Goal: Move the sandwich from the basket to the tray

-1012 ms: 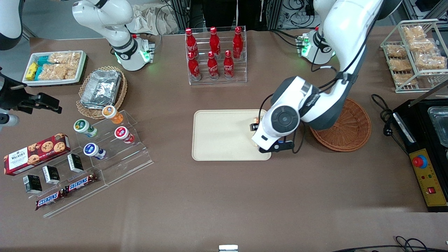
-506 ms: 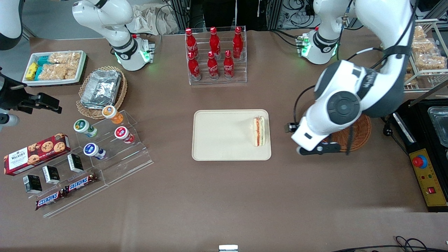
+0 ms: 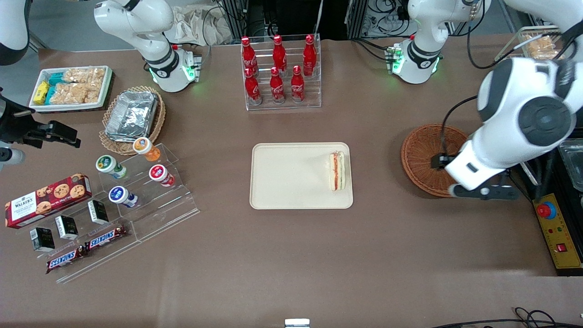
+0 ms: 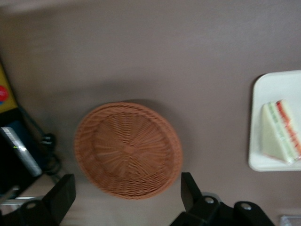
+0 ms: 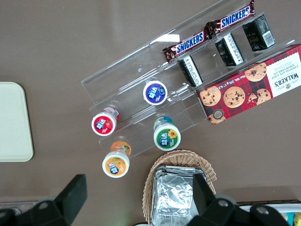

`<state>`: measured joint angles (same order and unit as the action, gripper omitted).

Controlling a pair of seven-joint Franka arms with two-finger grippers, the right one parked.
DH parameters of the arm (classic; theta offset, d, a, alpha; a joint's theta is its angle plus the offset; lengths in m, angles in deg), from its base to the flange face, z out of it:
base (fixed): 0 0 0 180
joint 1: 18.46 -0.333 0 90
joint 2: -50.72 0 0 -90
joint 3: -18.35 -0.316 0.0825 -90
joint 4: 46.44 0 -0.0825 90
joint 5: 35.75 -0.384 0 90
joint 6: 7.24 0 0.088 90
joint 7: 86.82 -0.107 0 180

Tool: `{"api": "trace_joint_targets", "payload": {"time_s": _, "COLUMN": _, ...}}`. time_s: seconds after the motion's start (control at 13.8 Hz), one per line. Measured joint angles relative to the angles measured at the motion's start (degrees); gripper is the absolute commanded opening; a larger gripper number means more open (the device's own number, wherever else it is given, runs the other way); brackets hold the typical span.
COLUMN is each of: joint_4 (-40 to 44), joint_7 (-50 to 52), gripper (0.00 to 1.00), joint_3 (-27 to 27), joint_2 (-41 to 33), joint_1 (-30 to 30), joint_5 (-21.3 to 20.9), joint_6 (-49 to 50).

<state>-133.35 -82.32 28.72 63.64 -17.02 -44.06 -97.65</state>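
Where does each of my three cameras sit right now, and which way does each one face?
Front view: high above the table, looking down; shows both arms, the tray with the sandwich, and the left pincer above the wicker basket's edge.
Left wrist view: on the working arm, facing down at the empty basket; open pincer fingers show.
Right wrist view: on the parked arm, facing down at the Snickers bars and its own fingers.
Shared: front and left wrist both show basket, tray, sandwich.

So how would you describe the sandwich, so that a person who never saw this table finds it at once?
Find the flat cream-beige rectangular tray at the table's middle, nearer the camera than the red bottles. The triangular white-bread sandwich lies alone on it, at the edge toward the round reddish-brown wicker basket, where the open gripper hovers.
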Motion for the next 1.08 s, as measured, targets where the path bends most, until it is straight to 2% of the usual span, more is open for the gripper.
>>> {"api": "trace_joint_targets", "payload": {"time_s": 0.22, "joint_4": -0.6, "joint_7": -8.6, "gripper": 0.99, "joint_3": -6.1, "joint_2": -4.4, "joint_1": 0.4, "joint_5": 4.8, "joint_6": 0.7}}
{"api": "trace_joint_targets", "payload": {"time_s": 0.43, "joint_4": -0.8, "joint_7": -14.0, "gripper": 1.0, "joint_3": -11.0, "joint_2": -7.9, "joint_1": 0.4, "joint_5": 6.7, "joint_6": 1.7}}
{"api": "trace_joint_targets", "payload": {"time_s": 1.08, "joint_4": -0.9, "joint_7": -14.6, "gripper": 1.0, "joint_3": -12.0, "joint_2": -10.3, "joint_1": 0.5, "joint_5": 7.1, "joint_6": 2.0}}
